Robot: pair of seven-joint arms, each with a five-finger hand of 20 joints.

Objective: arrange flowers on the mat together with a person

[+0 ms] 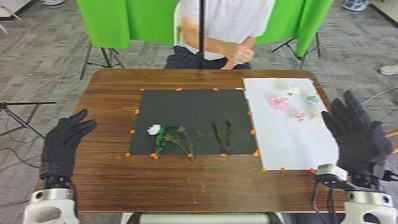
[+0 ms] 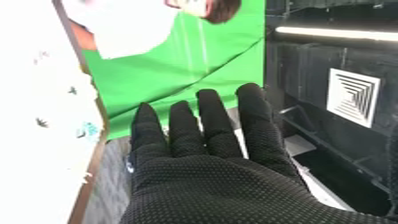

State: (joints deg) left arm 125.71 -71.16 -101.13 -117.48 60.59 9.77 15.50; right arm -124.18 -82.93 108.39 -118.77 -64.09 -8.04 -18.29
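Orange dabs [image 1: 253, 132] around the mat [image 1: 182, 110] (green cloth [image 1: 124, 22] beyond)

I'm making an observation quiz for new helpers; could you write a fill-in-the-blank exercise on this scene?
The flower head on the dark mat is ____.
In the head view, the white sheet lies to that mat's ____.
The table is made of ____.
The cloth beyond it is ____.
Missing words: white; right; wood; green.

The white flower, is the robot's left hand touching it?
Apart. The head view shows brown table and dark mat between the left hand and the white flower.
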